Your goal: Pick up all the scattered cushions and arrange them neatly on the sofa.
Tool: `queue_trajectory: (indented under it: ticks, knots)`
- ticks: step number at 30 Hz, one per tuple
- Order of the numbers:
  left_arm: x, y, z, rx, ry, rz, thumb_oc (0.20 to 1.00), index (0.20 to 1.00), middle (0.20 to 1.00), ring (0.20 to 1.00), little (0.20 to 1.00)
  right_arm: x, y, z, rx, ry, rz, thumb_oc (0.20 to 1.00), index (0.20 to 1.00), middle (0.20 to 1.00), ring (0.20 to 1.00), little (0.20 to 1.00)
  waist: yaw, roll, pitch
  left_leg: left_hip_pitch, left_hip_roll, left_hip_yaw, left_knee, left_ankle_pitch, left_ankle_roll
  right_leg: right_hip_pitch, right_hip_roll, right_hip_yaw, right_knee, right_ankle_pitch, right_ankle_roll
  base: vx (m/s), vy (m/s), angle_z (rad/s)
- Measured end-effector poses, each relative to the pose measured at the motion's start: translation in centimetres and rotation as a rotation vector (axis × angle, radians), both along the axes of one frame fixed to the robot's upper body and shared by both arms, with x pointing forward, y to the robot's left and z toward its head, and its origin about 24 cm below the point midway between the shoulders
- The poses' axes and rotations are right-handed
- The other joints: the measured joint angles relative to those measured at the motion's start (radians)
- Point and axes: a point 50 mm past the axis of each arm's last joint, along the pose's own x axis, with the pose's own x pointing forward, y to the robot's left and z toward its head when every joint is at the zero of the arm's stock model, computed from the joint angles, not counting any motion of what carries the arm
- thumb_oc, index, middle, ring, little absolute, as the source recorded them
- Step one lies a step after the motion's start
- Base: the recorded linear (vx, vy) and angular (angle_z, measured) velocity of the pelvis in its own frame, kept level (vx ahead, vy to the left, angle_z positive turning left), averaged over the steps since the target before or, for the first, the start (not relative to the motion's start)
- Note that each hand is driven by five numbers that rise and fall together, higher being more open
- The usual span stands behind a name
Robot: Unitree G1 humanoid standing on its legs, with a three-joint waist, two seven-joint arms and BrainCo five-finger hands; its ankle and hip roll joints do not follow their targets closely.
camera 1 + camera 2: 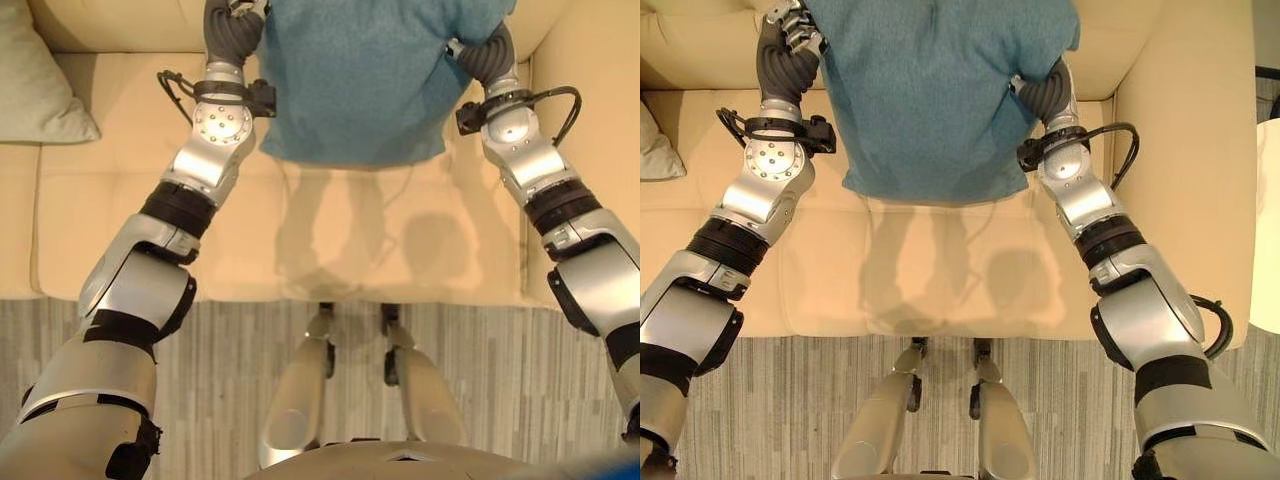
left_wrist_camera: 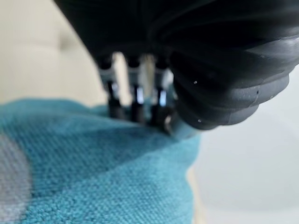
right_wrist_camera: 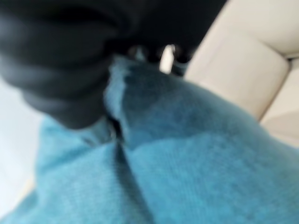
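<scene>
Both robot hands, left (image 1: pixel 790 35) and right (image 1: pixel 1040 92), grip opposite edges of a large teal fabric cushion (image 1: pixel 940 90), fingers (image 2: pixel 135 100) curled into it, above the cream leather sofa (image 1: pixel 940 260).

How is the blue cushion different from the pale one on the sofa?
The teal cushion is held up between the left hand and right hand; the pale green cushion lies untouched on the sofa seat, off to the robot's left. Both look soft and square.
</scene>
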Motion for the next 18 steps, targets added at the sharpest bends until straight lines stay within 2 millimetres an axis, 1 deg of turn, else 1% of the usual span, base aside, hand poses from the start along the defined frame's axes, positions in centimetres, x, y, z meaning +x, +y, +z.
queue_trajectory:
  ticks: [1,2,3,4,5,6,8,9,12,13,14,18]
  knots:
    - [0.2,0.1,0.1,0.012,0.002,0.011,0.2,0.2,0.2,0.2,0.2,0.1,0.0,0.1,-0.008,0.0,-0.006,0.247,0.247,0.247,0.247,0.247,0.0,0.0,0.0,0.0,0.0,-0.004,0.001,0.0,0.0,-0.01,0.0,0.0,0.017,-0.006,0.005,0.0,0.0,0.0]
    - [0.4,0.3,0.3,0.02,0.006,0.028,0.275,0.275,0.275,0.275,0.275,0.2,-0.1,0.3,-0.024,0.002,-0.014,0.498,0.498,0.498,0.498,0.498,0.0,0.0,0.0,-0.001,0.0,-0.01,0.002,0.0,0.0,-0.014,0.0,0.0,0.026,-0.009,0.009,0.0,0.0,0.0]
    - [0.5,0.3,0.5,0.02,0.002,0.033,0.633,0.633,0.633,0.633,0.633,0.3,-0.2,0.6,-0.027,-0.003,-0.021,0.812,0.812,0.812,0.812,0.812,0.0,0.0,0.0,-0.004,-0.001,-0.012,0.002,0.0,0.0,-0.015,-0.001,-0.001,0.025,-0.01,0.009,0.02,-0.025,0.03]
    - [0.8,0.6,0.7,0.025,0.009,0.052,0.922,0.922,0.922,0.922,0.922,0.5,-0.3,0.9,-0.048,0.001,-0.039,1.0,1.0,1.0,1.0,1.0,0.001,0.001,0.0,-0.006,-0.001,-0.013,0.002,0.0,0.0,-0.016,-0.001,-0.001,0.023,-0.01,0.009,0.01,-0.021,0.04]
    - [1.0,1.0,0.8,0.025,0.018,0.073,0.95,0.95,0.95,0.95,0.95,0.6,-0.4,1.3,-0.065,0.004,-0.055,1.0,1.0,1.0,1.0,1.0,0.0,0.001,0.0,-0.01,-0.001,-0.014,0.002,0.0,0.0,-0.016,-0.001,-0.001,0.019,-0.01,0.009,0.0,-0.01,0.04]
    - [1.2,1.4,1.2,0.024,0.02,0.094,1.0,1.0,1.0,1.0,1.0,0.7,-0.7,1.9,-0.083,-0.004,-0.072,1.0,1.0,1.0,1.0,1.0,0.0,0.002,-0.001,-0.019,-0.002,-0.015,0.004,0.0,0.0,-0.021,-0.001,-0.002,0.014,-0.01,0.009,0.02,-0.015,0.07]
    - [1.5,2.2,1.9,0.024,0.032,0.123,1.0,1.0,1.0,1.0,1.0,0.8,-1.5,3.3,-0.11,-0.019,-0.113,1.0,1.0,1.0,1.0,1.0,0.002,0.002,-0.001,-0.036,-0.003,-0.017,0.006,0.006,-0.008,-0.026,-0.002,-0.003,0.001,-0.009,0.008,0.02,-0.026,0.1]
    - [1.7,2.9,1.8,0.005,0.057,0.131,1.0,1.0,1.0,1.0,1.0,0.8,-1.8,3.7,-0.11,-0.018,-0.137,1.0,1.0,1.0,1.0,1.0,0.006,0.002,-0.001,-0.036,-0.003,-0.019,0.007,0.012,-0.012,-0.026,-0.001,-0.003,0.002,-0.009,0.008,0.0,-0.021,0.1]
    - [1.9,4.6,1.3,-0.019,0.103,0.166,1.0,1.0,1.0,1.0,1.0,1.0,-2.1,3.7,-0.159,0.001,-0.161,1.0,1.0,1.0,1.0,1.0,0.006,0.002,-0.001,-0.034,-0.001,-0.025,0.01,0.038,-0.046,-0.036,-0.002,-0.008,0.039,-0.009,0.008,-0.01,-0.007,0.07]
    - [1.8,5.7,1.4,-0.016,0.11,0.189,1.0,1.0,1.0,1.0,1.0,1.0,-2.0,3.9,-0.179,0.001,-0.159,1.0,1.0,1.0,1.0,1.0,0.006,0.002,-0.001,-0.034,0.0,-0.025,0.011,0.04,-0.043,-0.038,0.0,-0.008,0.043,-0.009,0.009,0.0,0.0,0.0]
    - [1.5,7.0,1.6,-0.015,0.114,0.225,1.0,1.0,1.0,1.0,1.0,0.9,-2.4,4.0,-0.193,0.002,-0.164,1.0,1.0,1.0,1.0,1.0,0.006,0.002,-0.001,-0.034,0.002,-0.024,0.011,0.041,-0.042,-0.038,0.001,-0.008,0.042,-0.009,0.009,0.0,-0.011,-0.04]
    - [0.5,10.7,2.2,-0.044,0.121,0.309,1.0,1.0,1.0,1.0,1.0,0.5,-5.1,4.6,-0.206,0.008,-0.228,1.0,1.0,1.0,1.0,1.0,0.008,0.002,-0.001,-0.032,0.006,-0.024,0.011,0.042,-0.042,-0.036,0.006,-0.008,0.04,-0.009,0.009,0.0,-0.004,-0.01]
